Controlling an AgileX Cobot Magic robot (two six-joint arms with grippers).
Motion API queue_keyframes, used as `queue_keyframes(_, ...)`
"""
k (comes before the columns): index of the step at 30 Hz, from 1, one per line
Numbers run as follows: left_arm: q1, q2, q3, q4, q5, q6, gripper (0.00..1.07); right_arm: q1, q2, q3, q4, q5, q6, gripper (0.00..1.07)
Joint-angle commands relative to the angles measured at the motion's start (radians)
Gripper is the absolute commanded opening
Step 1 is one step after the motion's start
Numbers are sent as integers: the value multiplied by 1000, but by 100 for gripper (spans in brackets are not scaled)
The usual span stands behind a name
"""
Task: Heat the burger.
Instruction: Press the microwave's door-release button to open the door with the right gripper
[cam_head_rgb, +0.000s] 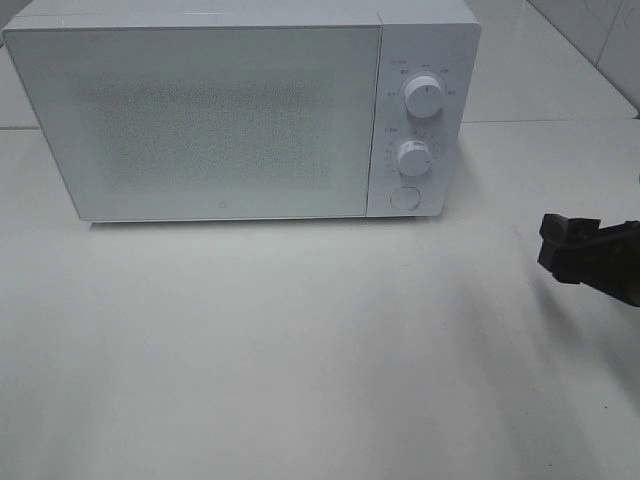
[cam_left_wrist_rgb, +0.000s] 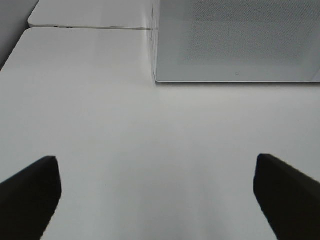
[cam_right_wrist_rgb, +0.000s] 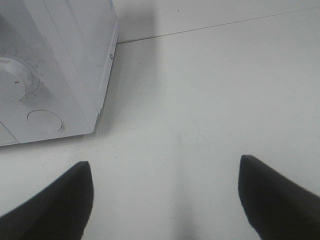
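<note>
White microwave (cam_head_rgb: 220, 110) at the far side of the table (cam_head_rgb: 300, 360), door closed; my left gripper (cam_left_wrist_rgb: 155, 159) and right gripper (cam_right_wrist_rgb: 165, 161) both spread wide, holding nothing; where the burger is, I cannot tell.

a white microwave (cam_head_rgb: 220, 110) stands at the back of a white table (cam_head_rgb: 300, 350), front facing the camera. its door (cam_head_rgb: 200, 120) is shut and covers most of the front, with a grey speckled window and a tiny mark near the lower edge. the control panel (cam_head_rgb: 420, 130) runs down the right side of the front. on it an upper knob (cam_head_rgb: 424, 97) sits above a lower knob (cam_head_rgb: 413, 157), each ringed by small markings too fine to read, and a round button (cam_head_rgb: 404, 197) lies below them. a thin seam (cam_head_rgb: 540, 121) crosses the table beside the microwave, level with its back part.
</note>
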Motion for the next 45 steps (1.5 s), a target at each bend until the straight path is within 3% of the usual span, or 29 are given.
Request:
queue_keyframes(1, 2, -21, 1, -5, -5, -7, 98, 99, 31, -1, 113, -61, -58, 76)
queue_keyframes(5, 2, -21, 1, -5, -5, -7, 98, 265, 67, -2, 274, -135, -88, 76)
queue_keyframes(10, 2, -21, 1, -5, -5, -7, 98, 372, 75, -3, 392, -173, -116, 76)
queue_keyframes(11, 2, -21, 1, -5, -5, -7, 98, 426, 75, -3, 445, -187, -125, 76)
queue_keyframes(20, 2, -21, 1, -5, -5, -7, 98, 579, 75, -77, 573, -191, -180, 76)
queue_keyframes(40, 2, -21, 1, -5, -5, -7, 98, 605, 130, -189, 596, -113, -156, 76)
queue_keyframes(45, 2, -21, 1, -5, -5, -7, 98, 604, 130, -189, 596, -108, -22, 76)
